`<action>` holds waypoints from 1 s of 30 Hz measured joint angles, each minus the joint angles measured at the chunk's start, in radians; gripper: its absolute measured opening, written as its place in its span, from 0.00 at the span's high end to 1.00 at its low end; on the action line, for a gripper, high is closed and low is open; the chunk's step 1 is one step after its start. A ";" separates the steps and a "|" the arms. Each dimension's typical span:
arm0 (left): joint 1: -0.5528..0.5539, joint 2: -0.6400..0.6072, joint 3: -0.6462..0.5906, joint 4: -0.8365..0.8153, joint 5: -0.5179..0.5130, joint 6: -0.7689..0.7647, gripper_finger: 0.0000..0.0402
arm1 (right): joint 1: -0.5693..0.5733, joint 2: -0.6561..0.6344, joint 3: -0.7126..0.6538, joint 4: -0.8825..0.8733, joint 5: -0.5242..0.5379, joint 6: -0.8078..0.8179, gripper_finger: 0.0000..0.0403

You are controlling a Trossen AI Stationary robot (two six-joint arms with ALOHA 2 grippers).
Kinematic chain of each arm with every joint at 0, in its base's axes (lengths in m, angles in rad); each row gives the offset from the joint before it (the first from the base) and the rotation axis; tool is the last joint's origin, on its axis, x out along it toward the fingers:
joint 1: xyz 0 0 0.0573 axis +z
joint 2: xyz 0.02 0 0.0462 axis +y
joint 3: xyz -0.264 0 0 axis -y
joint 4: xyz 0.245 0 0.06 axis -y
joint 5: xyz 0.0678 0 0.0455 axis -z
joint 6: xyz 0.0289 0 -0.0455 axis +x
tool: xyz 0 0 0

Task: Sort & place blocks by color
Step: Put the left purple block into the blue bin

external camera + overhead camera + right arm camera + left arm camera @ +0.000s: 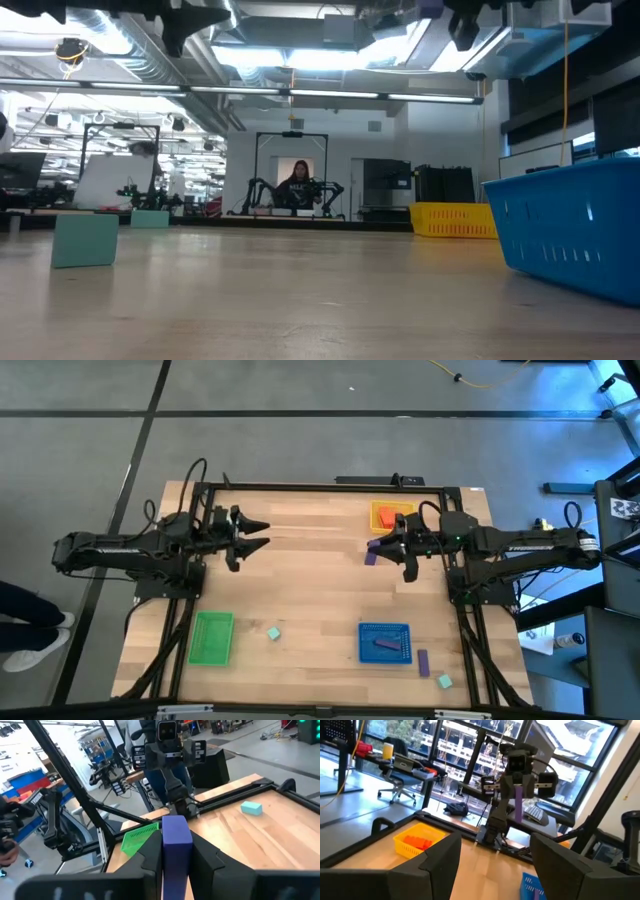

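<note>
High view: your right gripper (398, 550) hangs beside the yellow tray (391, 516), jaws clamped on a purple block (372, 557); likely bound for the blue tray (385, 642), which already holds purple. Your left gripper (258, 534) waits over the table's left, jaws spread, empty.

Low view: a mint block (86, 240) sits on the table, unsorted.

Left wrist view: orange blocks (417, 840) lie in the yellow tray.

Right wrist view: the purple block stands pinched between the fingers (151, 851); the green tray (137, 838) lies beyond.
</note>
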 joint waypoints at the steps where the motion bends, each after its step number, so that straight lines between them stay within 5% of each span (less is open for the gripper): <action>1: 0.000 0.002 -0.001 -0.001 -0.001 0.000 0.43 | 0.000 0.002 0.000 -0.002 0.000 0.000 0.86; 7: 0.000 0.001 -0.002 -0.001 -0.034 0.000 0.43 | 0.020 0.037 0.000 -0.051 -0.086 0.103 0.86; 12: 0.000 0.001 -0.002 0.000 -0.062 0.001 0.43 | 0.171 0.114 0.000 -0.122 -0.155 0.259 0.86; 21: 0.001 0.001 -0.002 -0.001 -0.081 0.001 0.43 | 0.475 0.295 0.001 -0.245 -0.122 0.498 0.86; 30: 0.001 0.001 -0.002 -0.001 -0.101 0.001 0.43 | 0.521 0.478 0.041 -0.330 -0.089 0.545 0.86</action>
